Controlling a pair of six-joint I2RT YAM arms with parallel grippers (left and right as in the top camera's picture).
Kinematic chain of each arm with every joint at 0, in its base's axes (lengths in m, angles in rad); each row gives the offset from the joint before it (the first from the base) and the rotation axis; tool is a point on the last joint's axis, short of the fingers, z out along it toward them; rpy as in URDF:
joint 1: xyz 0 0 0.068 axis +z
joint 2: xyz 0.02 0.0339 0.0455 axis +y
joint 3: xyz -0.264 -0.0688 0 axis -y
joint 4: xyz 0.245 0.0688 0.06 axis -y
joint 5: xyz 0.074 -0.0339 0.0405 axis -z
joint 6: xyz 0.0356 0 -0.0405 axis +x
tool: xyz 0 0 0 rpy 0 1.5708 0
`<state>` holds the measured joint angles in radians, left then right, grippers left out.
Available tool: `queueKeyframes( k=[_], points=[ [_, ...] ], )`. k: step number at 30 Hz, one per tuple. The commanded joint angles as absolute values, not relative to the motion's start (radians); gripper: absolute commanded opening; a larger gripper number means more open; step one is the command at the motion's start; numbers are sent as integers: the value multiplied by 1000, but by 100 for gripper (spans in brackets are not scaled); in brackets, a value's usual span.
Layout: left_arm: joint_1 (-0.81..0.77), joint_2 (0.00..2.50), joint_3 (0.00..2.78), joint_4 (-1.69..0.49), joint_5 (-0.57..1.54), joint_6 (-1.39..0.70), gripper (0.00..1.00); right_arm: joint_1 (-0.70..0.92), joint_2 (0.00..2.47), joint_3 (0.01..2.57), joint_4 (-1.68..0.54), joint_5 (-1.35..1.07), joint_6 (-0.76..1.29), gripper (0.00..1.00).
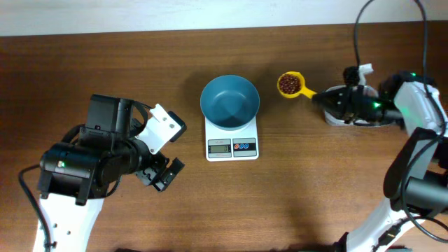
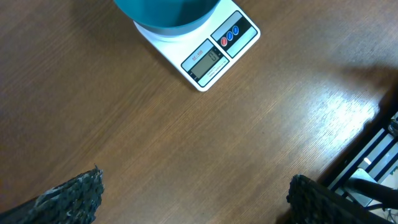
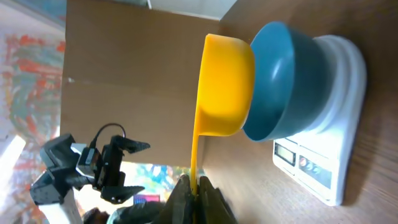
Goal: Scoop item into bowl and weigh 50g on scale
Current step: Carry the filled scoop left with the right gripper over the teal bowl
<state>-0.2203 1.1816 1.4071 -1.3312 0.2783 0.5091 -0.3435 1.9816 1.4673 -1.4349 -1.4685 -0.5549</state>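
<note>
Holding the yellow scoop by the end of its handle, my right hand is pinched fully shut on it. The cup is heaped with dark red-brown beans. What matters now is where the bowl lies. It is to my left of the cup, just beside it and a touch nearer to me, and it sits on the white scale. The scoop's long axis runs across the bench, cup end leading toward the bowl's rim and handle trailing back into my hand. I judge the next move to be a short carry leftward, then a roll of the wrist to tip.

My left hand is spread wide open and holds nothing. It hangs over bare wood on the far side of the scale, close to the bowl, about as near it as my right hand.

From my right wrist I see only the scoop's underside, so the beans are hidden there. From above the bowl looks empty. The scale's display reads 0, and my left wrist view cuts off most of the bowl.
</note>
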Motion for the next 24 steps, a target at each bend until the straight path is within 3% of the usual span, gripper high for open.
queueKeyframes(
  k=[1,24],
  points=[
    [-216,1176,1422,-1329,293,525,99,-280,1989,1460,-1421,-1524,-577,4],
    [-216,1176,1422,-1329,293,525,99,-98,1989,1460,-1224,-1514,-496,4]
  ],
)
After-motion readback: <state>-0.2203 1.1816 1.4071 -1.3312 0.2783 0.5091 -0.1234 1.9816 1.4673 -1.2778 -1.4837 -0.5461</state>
